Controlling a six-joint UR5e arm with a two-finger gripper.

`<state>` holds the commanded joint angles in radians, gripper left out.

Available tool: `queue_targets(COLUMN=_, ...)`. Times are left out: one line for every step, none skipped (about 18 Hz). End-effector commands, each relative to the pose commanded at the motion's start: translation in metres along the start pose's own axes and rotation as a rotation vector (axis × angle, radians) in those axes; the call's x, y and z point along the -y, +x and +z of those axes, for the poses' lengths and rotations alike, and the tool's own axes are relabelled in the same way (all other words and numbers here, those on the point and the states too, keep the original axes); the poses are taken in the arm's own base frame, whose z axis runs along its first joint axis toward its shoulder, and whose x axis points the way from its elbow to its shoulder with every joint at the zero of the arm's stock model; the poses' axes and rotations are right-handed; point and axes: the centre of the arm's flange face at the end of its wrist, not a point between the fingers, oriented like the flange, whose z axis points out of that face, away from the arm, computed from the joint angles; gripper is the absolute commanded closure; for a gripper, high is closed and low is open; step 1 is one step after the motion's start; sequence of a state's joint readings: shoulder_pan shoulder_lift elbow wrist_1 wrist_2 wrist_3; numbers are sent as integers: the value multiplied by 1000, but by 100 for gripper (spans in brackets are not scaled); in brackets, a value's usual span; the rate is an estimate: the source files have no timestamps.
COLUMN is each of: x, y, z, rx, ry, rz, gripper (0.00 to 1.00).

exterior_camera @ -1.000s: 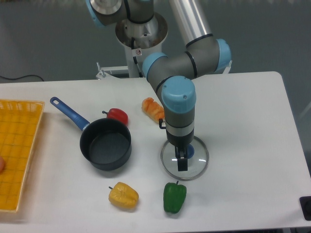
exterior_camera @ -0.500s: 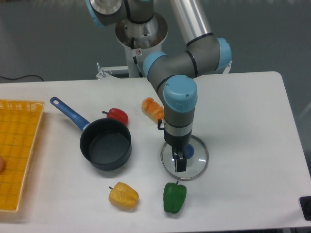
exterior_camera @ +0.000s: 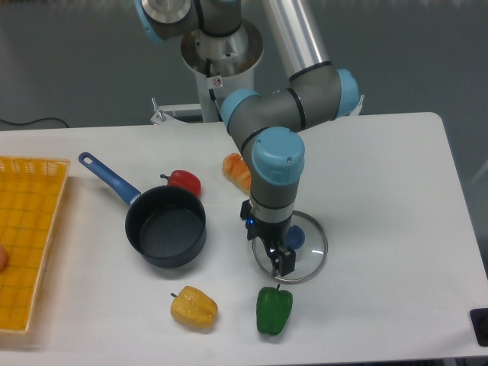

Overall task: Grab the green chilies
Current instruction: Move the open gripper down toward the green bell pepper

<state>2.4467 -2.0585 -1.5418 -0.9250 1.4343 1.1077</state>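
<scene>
Since the previous frames the arm has swung slightly left and rotated its wrist, so the gripper (exterior_camera: pixel 280 259) now hangs over the near-left edge of the glass lid (exterior_camera: pixel 313 255). Its 2 fingers point down with nothing between them; how wide they stand apart cannot be told from this angle. Just in front of the gripper, apart from it, the green chilies (exterior_camera: pixel 274 309) rest upright on the white table (exterior_camera: pixel 396 198). To its left lie the yellow pepper (exterior_camera: pixel 194 307) and the black saucepan (exterior_camera: pixel 165 226); the red pepper (exterior_camera: pixel 184 181) sits behind the pan.
</scene>
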Motion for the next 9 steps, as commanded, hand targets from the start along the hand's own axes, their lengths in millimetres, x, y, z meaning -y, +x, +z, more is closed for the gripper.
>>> queue_targets(x=3, y=-2, z=1, rx=3, ry=-1, rz=-3, gripper=0)
queue_targets(x=4, y=-5, z=2, rx=4, ry=1, rz=-26, gripper=0)
queue_targets(x=6, y=-7, z=5, rx=5, ry=2, rz=-59, gripper=0)
queue_targets(x=8, y=-11, z=9, rx=9, ry=4, rz=-104, gripper=0)
queue_targets(x=10, y=-16, z=11, rx=23, ry=13, rz=-137, gripper=0)
queue_targets(x=12, y=-19, z=14, rx=35, ry=20, rz=-147, gripper=0)
queue_targets(x=13, y=-23, z=17, rx=39, ry=22, rz=-148, gripper=0)
queue_targets(x=15, y=-26, z=17, rx=44, ry=25, rz=-147, gripper=0)
queue_targets(x=16, y=-29, z=21, rx=43, ry=24, rz=-147, gripper=0)
